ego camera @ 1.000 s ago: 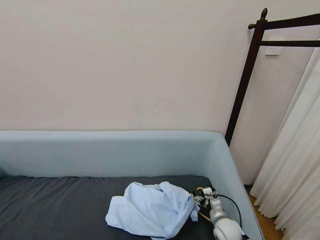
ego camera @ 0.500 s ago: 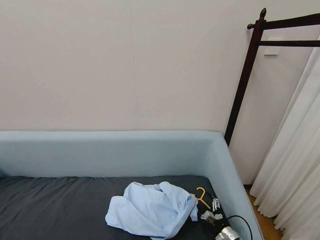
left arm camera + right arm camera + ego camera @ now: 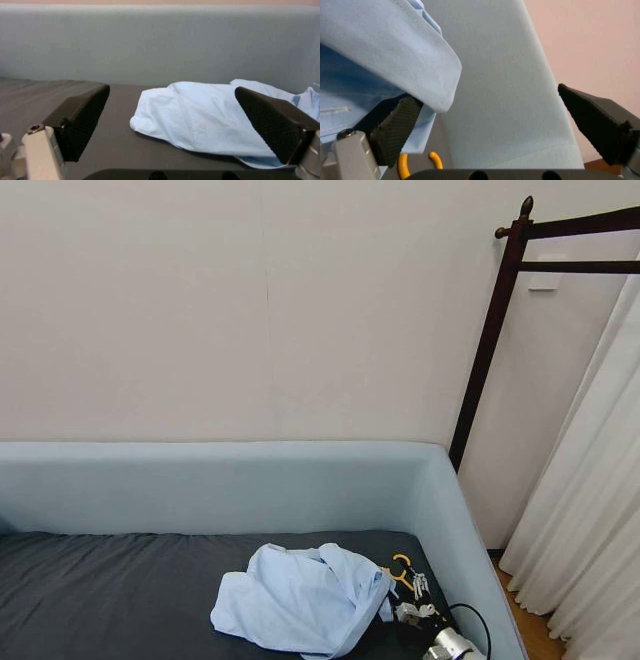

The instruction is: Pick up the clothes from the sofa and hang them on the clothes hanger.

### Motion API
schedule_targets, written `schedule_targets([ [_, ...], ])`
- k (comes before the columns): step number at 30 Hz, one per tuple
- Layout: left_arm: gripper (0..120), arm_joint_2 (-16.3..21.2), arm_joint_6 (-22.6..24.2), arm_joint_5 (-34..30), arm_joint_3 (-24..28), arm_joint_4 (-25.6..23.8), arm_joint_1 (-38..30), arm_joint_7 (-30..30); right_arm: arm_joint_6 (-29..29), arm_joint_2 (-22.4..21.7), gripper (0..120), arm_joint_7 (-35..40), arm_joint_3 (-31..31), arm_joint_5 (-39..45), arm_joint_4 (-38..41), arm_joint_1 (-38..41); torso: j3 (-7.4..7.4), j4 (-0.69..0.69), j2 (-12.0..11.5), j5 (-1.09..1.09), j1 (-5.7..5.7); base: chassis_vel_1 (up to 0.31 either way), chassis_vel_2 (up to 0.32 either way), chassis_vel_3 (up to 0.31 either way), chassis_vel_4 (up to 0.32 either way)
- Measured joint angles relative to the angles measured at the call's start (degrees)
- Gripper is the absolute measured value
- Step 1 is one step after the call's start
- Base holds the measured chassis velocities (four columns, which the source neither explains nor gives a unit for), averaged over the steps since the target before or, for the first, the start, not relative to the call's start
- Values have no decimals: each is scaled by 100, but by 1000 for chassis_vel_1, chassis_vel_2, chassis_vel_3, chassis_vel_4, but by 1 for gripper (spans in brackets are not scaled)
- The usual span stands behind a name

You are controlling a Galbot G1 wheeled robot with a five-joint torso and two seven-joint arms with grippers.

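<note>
Open cushion point(image 3: 100, 590) — armrest point(image 3: 452, 530) beside shirt point(image 3: 300, 600)

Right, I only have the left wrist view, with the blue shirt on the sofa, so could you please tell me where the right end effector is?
Observer: The right end effector is open at the shirt edge nearest the end arm of the sofa.
Operator: Thank you. My left end effector is open, facing the shirt; is a hanger there?
Observer: Yes, an orange hanger hook pokes out at that same edge.
Operator: And where is the clothes rack, please?
Observer: The dark wooden rack stands past the sofa's end, on the robot's right, beside white curtains.
</note>
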Motion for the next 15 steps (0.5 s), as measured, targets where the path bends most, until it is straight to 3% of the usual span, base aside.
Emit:
schedule_targets([
  [5, 99, 36, -22, -79, -36, 5, 2, -7, 7, 10, 97, -1, -23, -312, -9, 47, 0, -1, 0, -6, 0, 0, 0, 0, 0],
  [15, 99, -20, -67, -93, -35, -30, 49, -15, -30, 56, 57, 60, -42, -1151, -258, 258, 0, 0, 0, -1, 0, 0, 0, 0, 0],
])
